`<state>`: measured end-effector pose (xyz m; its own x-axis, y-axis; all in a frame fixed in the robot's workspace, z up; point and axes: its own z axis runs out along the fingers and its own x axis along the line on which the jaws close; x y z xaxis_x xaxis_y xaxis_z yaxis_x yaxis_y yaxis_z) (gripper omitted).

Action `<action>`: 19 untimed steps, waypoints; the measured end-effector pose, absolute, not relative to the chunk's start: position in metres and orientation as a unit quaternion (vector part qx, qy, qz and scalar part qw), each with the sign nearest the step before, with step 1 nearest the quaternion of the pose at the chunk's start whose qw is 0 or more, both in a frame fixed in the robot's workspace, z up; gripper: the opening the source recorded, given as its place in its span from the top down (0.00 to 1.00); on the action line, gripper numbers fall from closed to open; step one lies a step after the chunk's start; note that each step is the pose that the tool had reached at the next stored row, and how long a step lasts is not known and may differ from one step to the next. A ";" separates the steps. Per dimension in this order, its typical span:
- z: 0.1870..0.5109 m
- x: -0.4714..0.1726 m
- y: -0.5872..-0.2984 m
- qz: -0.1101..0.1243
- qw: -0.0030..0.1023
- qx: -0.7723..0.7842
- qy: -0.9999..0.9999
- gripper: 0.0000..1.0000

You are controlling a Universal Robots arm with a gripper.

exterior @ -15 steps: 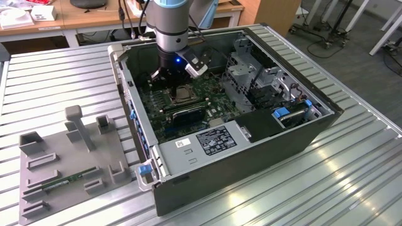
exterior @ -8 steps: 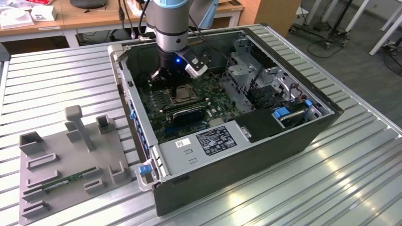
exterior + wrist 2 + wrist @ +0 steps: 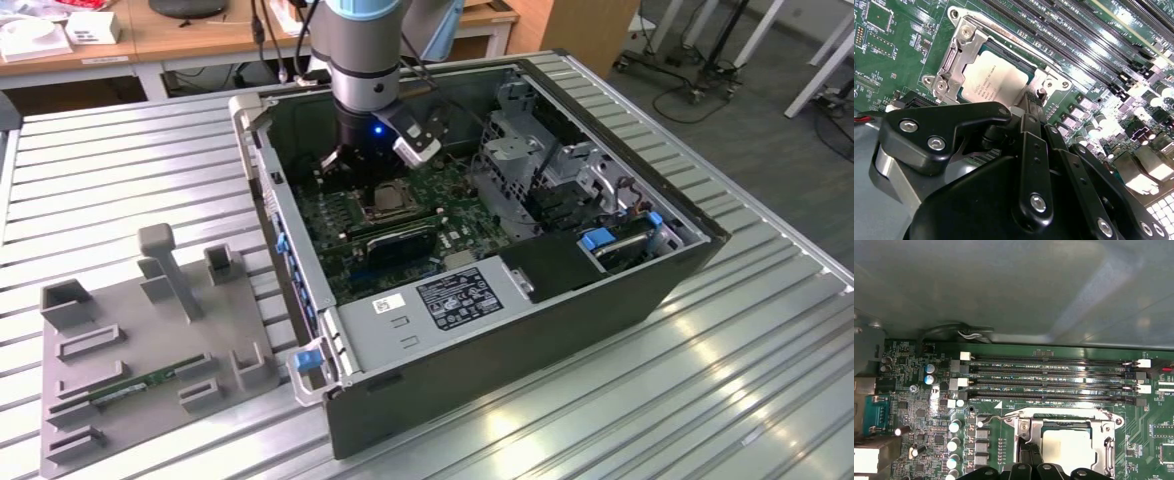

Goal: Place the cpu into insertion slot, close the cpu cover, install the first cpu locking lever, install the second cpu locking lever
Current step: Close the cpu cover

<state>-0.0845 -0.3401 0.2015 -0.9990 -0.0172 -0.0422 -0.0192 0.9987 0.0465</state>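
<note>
The cpu (image 3: 996, 82) lies flat in the insertion slot, its silvery-tan top facing up; it also shows in the first wrist view (image 3: 1069, 447) and in the exterior view (image 3: 388, 203). The cpu cover (image 3: 956, 55) is folded down around it as a silvery frame (image 3: 1024, 427), and it hides only the edges of the slot. A thin wire lever (image 3: 991, 418) sticks out beside the frame's corner. My gripper (image 3: 1030, 97) hangs just above the cover's edge with its black fingers together and nothing between them. Its tips (image 3: 1030, 460) show against the frame, and the arm reaches down into the case (image 3: 363, 172).
Long memory slots (image 3: 1054, 375) run beside the socket, and capacitors (image 3: 954, 445) stand near it. The open computer case (image 3: 694, 245) walls in the board, with a drive cage (image 3: 534, 150) on the exterior view's right. A grey fixture (image 3: 80, 430) holding a green memory stick (image 3: 140, 385) sits outside.
</note>
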 end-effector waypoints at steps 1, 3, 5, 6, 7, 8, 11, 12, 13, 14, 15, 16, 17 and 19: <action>0.201 -0.085 -0.340 0.023 0.021 -0.009 0.999 0.89; 0.201 -0.085 -0.340 0.023 0.021 -0.009 0.999 0.89; 0.201 -0.085 -0.340 0.023 0.021 -0.009 0.999 0.89; 0.201 -0.085 -0.340 0.023 0.021 -0.009 0.999 0.89; 0.200 -0.085 -0.340 0.023 0.021 -0.009 0.999 0.89; 0.200 -0.085 -0.340 0.023 0.021 -0.009 0.999 0.89; 0.200 -0.085 -0.340 0.024 0.021 -0.009 0.999 0.89; 0.200 -0.084 -0.340 0.024 0.021 -0.009 0.999 0.89; 0.199 -0.085 -0.340 0.023 0.021 -0.009 0.999 0.89; 0.199 -0.085 -0.340 0.023 0.021 -0.009 0.999 0.89; 0.198 -0.085 -0.340 0.023 0.021 -0.009 0.999 0.89; 0.198 -0.085 -0.340 0.023 0.021 -0.009 0.999 0.89; 0.198 -0.085 -0.340 0.023 0.021 -0.009 0.999 0.89; 0.198 -0.085 -0.340 0.023 0.021 -0.009 0.999 0.89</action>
